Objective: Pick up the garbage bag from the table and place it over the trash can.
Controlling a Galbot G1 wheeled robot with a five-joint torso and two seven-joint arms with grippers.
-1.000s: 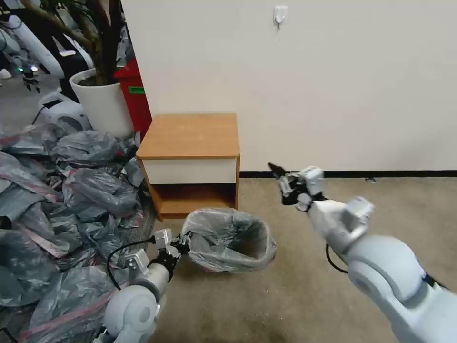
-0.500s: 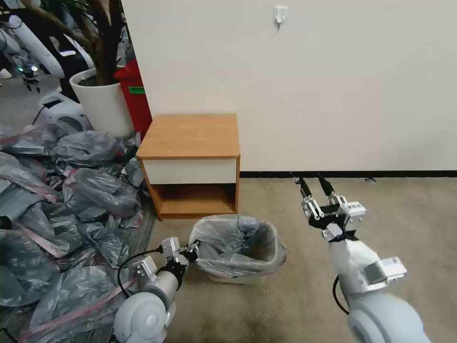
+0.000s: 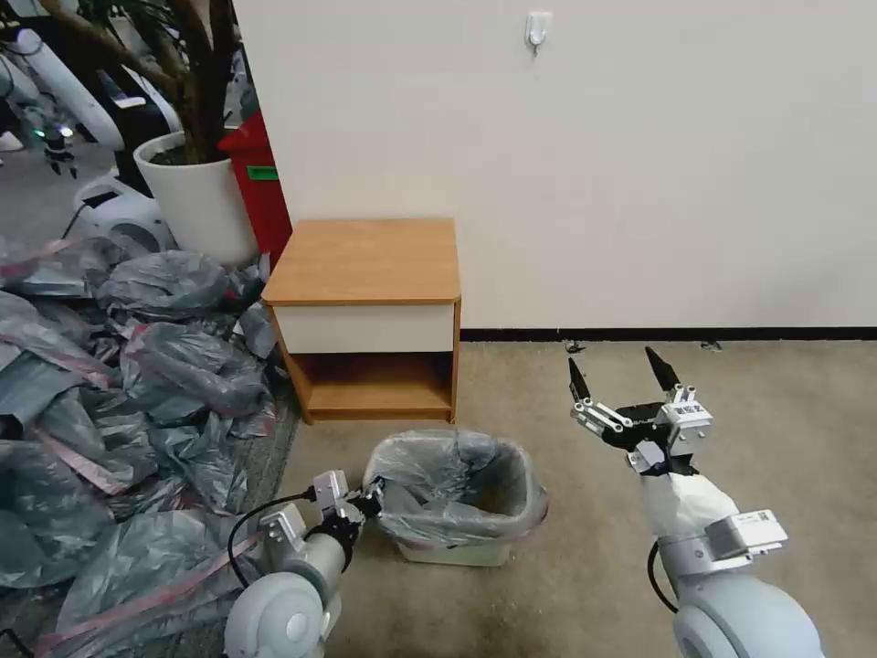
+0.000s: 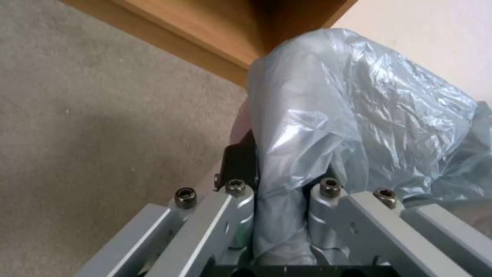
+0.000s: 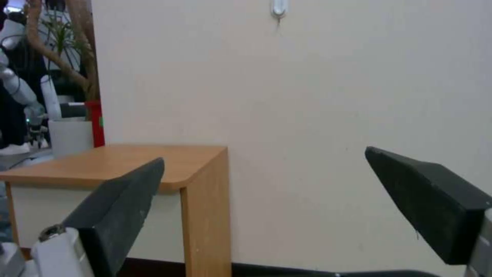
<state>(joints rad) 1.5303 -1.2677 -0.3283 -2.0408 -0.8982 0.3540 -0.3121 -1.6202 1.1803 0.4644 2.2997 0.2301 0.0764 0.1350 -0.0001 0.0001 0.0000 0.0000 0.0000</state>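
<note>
The grey garbage bag is draped over the cream-white trash can, which stands on the carpet in front of the table. A pink band shows along the bag's lower edge. My left gripper is at the can's left corner, shut on the bag's rim. In the left wrist view the crinkly garbage bag is pinched between the left gripper's fingers. My right gripper hangs open to the right of the can, holding nothing. The right wrist view shows the right gripper spread wide, facing the wall.
A big heap of grey bags covers the floor on the left. Behind it stand a white planter and a red bin. The wall runs just behind the table. Bare carpet lies on the right.
My right arm has drawn back and down to the can's right, and its gripper has spread wider. The can, with the bag and my left gripper, has slid a little nearer.
</note>
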